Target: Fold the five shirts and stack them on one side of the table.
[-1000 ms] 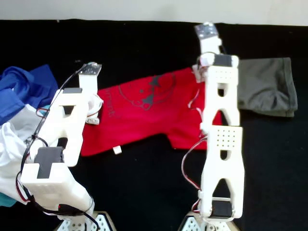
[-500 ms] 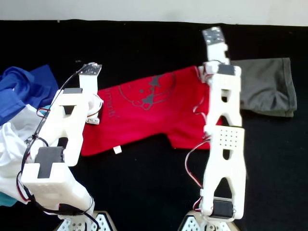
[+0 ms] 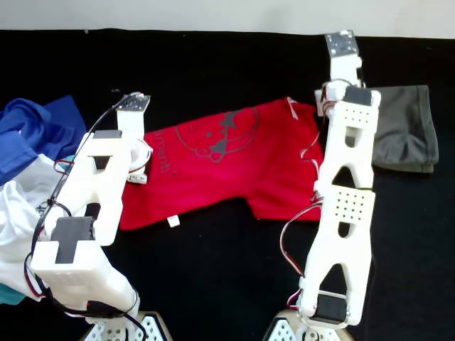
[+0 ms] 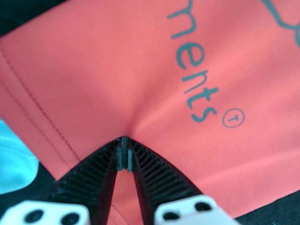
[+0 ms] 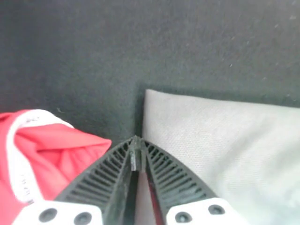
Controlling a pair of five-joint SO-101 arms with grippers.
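Red shirt (image 3: 213,167): lying folded in half lengthwise, print side up, in the middle of the black table (image 3: 213,64), stretching between the two arms.
Left gripper (image 4: 124,158): pressing on the shirt's hem end, nearest the pile; its jaws are closed tight and pinching a ridge of red cloth, with creases fanning out from the tips.
Right gripper (image 5: 135,157): sitting at the collar end, where the red cloth is meeting the grey shirt; its jaws are closed together, with a sliver of red showing between them.
Grey shirt (image 3: 405,128): lying folded at the table's right side, just beside the red shirt.
Unfolded pile (image 3: 28,163): blue and white shirts are bunching at the left edge.
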